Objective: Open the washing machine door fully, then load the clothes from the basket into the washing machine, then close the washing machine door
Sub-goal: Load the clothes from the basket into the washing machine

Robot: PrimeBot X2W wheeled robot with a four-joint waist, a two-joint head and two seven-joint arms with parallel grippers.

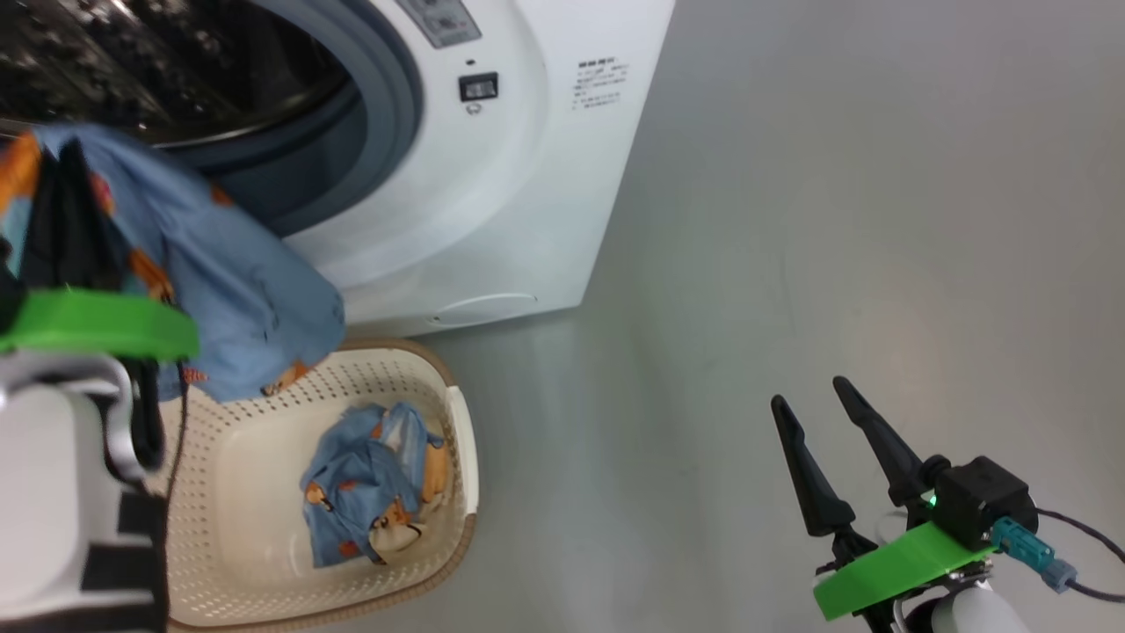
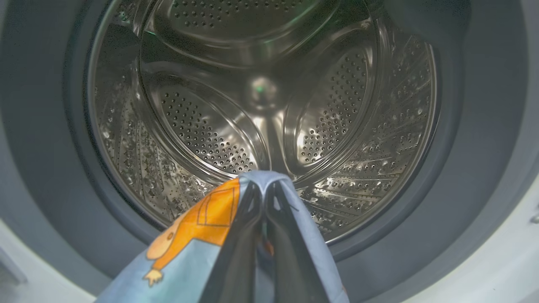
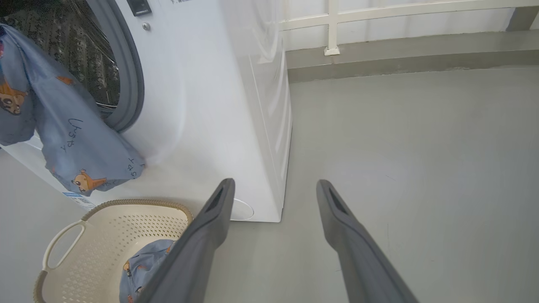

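Observation:
The white washing machine point(image 1: 492, 176) stands with its drum point(image 2: 261, 92) exposed; the washing machine door is out of view. My left gripper point(image 2: 263, 187) is shut on a light-blue bear-print piece of the clothes point(image 1: 237, 281), held in front of the grey rubber ring point(image 2: 463, 168), with the cloth hanging down over the basket point(image 1: 264, 563). Another blue bear-print piece point(image 1: 369, 483) lies in the cream perforated basket on the floor below the machine's front. Far to the right, my right gripper point(image 1: 809, 390) is open over the bare floor, nothing between its fingers.
Grey floor point(image 1: 835, 220) stretches to the right of the machine. In the right wrist view a white railing point(image 3: 332, 25) and a low grey kerb run along the back. That view also has the basket point(image 3: 113, 227) and the hanging cloth point(image 3: 71, 134).

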